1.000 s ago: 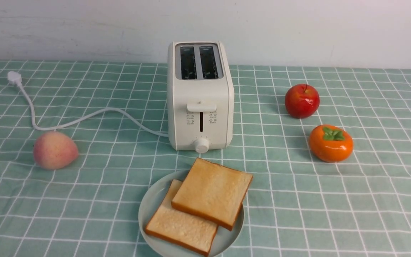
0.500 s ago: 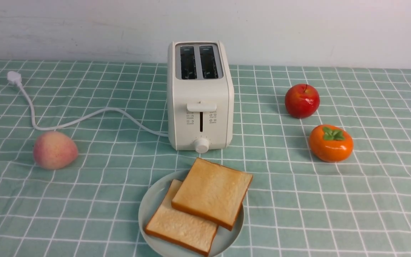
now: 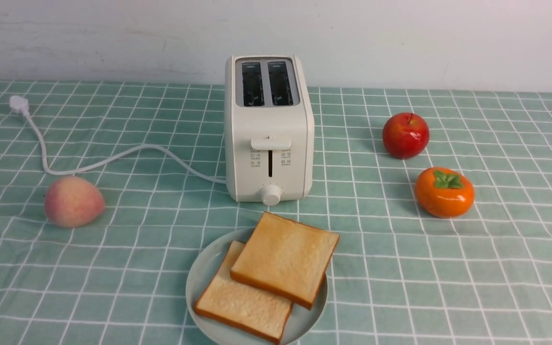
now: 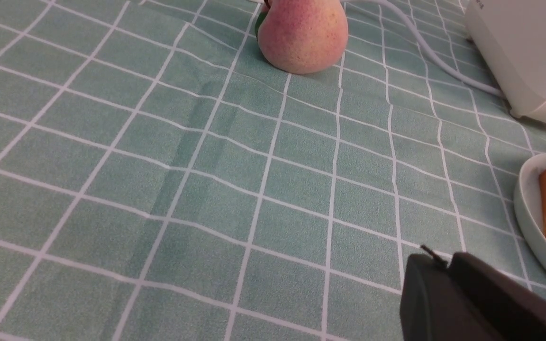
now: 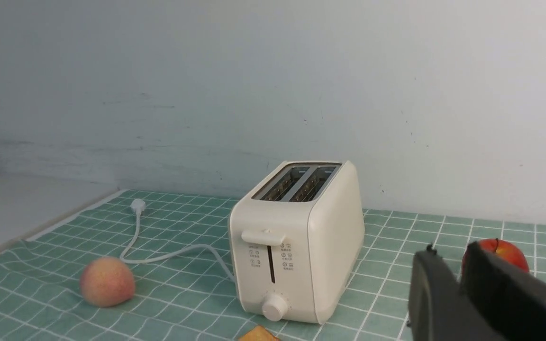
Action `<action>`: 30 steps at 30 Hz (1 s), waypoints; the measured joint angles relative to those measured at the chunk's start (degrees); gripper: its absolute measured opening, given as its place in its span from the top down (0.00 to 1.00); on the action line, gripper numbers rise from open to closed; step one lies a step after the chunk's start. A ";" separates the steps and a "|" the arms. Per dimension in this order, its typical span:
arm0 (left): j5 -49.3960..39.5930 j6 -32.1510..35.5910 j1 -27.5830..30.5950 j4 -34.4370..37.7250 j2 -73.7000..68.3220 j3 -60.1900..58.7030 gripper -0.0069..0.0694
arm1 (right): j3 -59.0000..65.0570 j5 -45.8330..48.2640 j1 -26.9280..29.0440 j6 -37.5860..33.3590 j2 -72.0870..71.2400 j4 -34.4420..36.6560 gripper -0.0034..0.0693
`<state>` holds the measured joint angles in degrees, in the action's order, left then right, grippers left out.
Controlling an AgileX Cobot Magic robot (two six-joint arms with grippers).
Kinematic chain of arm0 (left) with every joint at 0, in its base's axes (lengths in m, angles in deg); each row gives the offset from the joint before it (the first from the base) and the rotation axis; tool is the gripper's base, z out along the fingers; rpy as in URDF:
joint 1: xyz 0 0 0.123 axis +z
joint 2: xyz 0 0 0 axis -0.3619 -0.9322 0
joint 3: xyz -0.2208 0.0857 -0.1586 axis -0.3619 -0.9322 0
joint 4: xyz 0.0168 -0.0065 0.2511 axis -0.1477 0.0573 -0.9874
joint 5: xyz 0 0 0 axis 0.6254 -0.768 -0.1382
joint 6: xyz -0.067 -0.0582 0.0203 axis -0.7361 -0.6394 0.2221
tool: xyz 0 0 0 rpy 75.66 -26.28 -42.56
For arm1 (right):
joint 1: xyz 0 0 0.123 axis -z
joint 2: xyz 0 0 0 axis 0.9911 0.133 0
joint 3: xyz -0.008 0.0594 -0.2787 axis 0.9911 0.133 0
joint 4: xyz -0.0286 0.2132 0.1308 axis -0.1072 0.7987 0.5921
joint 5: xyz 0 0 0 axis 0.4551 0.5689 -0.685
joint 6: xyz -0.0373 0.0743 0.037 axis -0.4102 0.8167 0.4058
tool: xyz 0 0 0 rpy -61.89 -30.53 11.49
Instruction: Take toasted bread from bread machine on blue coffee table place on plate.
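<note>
Two square golden-tan toast slices (image 3: 266,278) overlapping on round pale blue-green plate (image 3: 199,282), at 6 o'clock from boxy cream-white toaster (image 3: 269,139), grid-cloth table (image 3: 448,268), left pincer (image 4: 443,265) near plate rim, right pincer (image 5: 448,270) well apart, both nearly pressed together, pinching nothing.

Bright, even light with soft shadows; the dark gripper (image 4: 448,284) near the wrist cameras looks slightly blurred.

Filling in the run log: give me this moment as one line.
stage: done | toasted bread: both slices on plate | bread machine: slots empty | left gripper, right gripper: holding nothing
</note>
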<state>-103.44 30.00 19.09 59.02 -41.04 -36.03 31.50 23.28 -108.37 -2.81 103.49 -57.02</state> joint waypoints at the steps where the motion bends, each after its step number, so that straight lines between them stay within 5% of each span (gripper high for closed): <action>1: 0.00 0.00 0.00 0.00 0.00 0.00 0.84 | 0.00 0.34 0.00 -1.96 0.00 1.51 0.81; 9: -0.05 0.00 0.00 0.00 0.00 0.00 0.82 | 1.63 7.81 0.45 -5.25 -2.01 2.42 0.80; 18: -0.05 0.00 0.00 0.00 0.00 0.00 0.81 | 19.02 9.12 15.89 -5.31 -11.13 -0.45 0.79; 21: -0.11 0.00 0.00 0.00 0.00 0.00 0.81 | 22.64 18.03 22.67 -5.31 -16.83 -0.39 0.78; 30: -0.30 0.00 0.00 0.14 0.05 -0.05 0.80 | 22.54 18.78 25.08 -5.38 -18.34 -0.39 0.78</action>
<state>-103.75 30.00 19.09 59.16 -40.99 -36.09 54.04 42.06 -83.28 -8.19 85.14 -57.42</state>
